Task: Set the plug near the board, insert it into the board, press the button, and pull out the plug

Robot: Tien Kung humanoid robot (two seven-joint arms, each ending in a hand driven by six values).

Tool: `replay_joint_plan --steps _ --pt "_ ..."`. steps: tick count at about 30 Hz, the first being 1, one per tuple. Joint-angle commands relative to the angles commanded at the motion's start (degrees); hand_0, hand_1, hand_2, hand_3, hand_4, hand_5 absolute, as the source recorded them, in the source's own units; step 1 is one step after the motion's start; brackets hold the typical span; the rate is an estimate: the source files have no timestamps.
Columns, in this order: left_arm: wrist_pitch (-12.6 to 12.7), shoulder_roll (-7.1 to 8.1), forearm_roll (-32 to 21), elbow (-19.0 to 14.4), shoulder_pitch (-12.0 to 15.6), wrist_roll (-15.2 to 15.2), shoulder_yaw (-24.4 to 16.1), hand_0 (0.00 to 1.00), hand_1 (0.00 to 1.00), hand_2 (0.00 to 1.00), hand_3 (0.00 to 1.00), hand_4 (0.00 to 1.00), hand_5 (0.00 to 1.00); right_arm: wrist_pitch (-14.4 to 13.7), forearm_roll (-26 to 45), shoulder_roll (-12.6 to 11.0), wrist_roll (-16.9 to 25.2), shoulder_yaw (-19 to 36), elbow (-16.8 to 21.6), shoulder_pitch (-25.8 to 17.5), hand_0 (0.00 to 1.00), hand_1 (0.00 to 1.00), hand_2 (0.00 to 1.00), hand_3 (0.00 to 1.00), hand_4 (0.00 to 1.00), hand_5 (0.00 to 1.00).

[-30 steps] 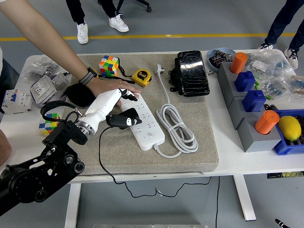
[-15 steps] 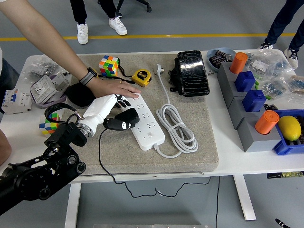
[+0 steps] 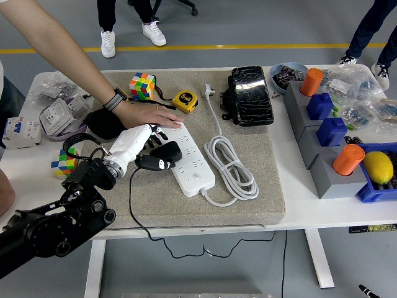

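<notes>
A white power strip point(image 3: 193, 166) lies slantwise on a grey mat point(image 3: 260, 192), its coiled white cord point(image 3: 232, 166) to its right. A black plug point(image 3: 159, 158) with a thin black cable sits on the strip, overhanging its left edge. My left hand point(image 3: 146, 145), white with black fingertips, reaches in from the lower left and its fingers curl around the plug's left end. A person's hand point(image 3: 149, 115) with a wristwatch lies flat on the strip's far end, just beyond my fingers.
On the back part of the mat sit a colour cube point(image 3: 141, 85), a yellow tape measure point(image 3: 184, 100) and a black pouch point(image 3: 251, 95). White sockets point(image 3: 56, 116) and a small cube point(image 3: 64, 163) lie at the left. Grey blocks point(image 3: 322, 146) and a lemon point(image 3: 378, 166) fill the right.
My left hand has lowered a little beside the person's hand, and the plug has tipped up at its right end. The person's hand stays on the strip.
</notes>
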Motion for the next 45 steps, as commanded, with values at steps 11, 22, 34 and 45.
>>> replay_joint_plan --steps 11,22,34,45 --pt "0.52 -0.15 0.33 -0.16 0.01 0.4 1.05 0.245 0.325 0.349 0.528 0.709 0.03 0.01 0.0 0.0 -0.03 -0.12 0.01 0.04 0.568 0.639 0.612 0.545 0.949 0.505" --pt "2.24 0.07 0.35 -0.87 0.39 -1.63 0.3 0.227 0.288 0.302 0.507 0.694 0.006 -0.02 0.14 -0.22 -0.01 -0.23 -0.05 0.13 0.568 0.639 0.613 0.545 0.949 0.506" --pt "2.41 1.75 1.69 -3.5 3.84 -3.04 -4.96 0.228 0.281 0.304 0.508 0.708 0.008 0.02 0.12 -0.27 -0.04 -0.85 -0.06 0.27 0.568 0.639 0.612 0.545 0.949 0.504" --pt "1.09 2.74 2.82 -0.54 6.74 -2.61 -8.2 0.281 0.411 0.447 0.55 0.715 0.046 -0.01 0.06 -0.15 -0.06 -0.58 -0.12 0.04 0.569 0.639 0.612 0.545 0.949 0.504"
